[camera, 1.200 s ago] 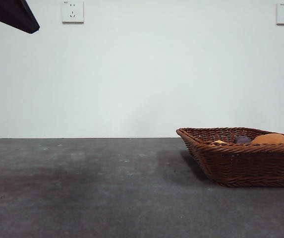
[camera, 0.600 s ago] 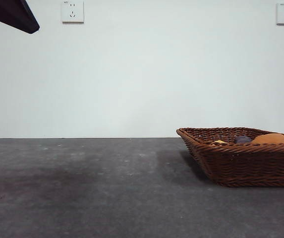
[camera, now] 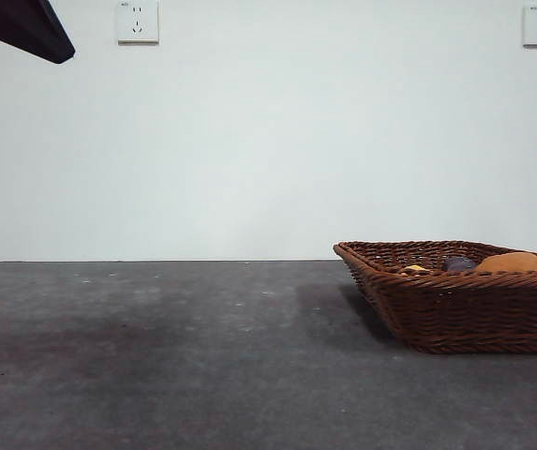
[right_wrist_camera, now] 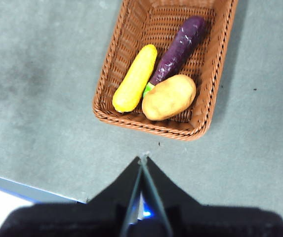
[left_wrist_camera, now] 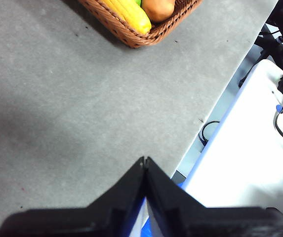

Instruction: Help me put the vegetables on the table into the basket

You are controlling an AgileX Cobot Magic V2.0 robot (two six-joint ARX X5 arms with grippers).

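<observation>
Right wrist view shows the right gripper (right_wrist_camera: 143,159) closed and empty above the table (right_wrist_camera: 42,98), near the basket (right_wrist_camera: 131,118) holding corn (right_wrist_camera: 135,78), eggplant (right_wrist_camera: 180,48) and potato (right_wrist_camera: 169,97). Left gripper (left_wrist_camera: 144,160) is likewise closed, holding nothing.

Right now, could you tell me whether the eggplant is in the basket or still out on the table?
In the basket. The eggplant lies inside the basket, between the corn and potato.

From my front view the basket (camera: 455,305) is cut off at the right edge, and its rim hides most of the corn (camera: 415,269), eggplant (camera: 457,264) and potato (camera: 514,262). My left wrist view clips the basket too.
</observation>
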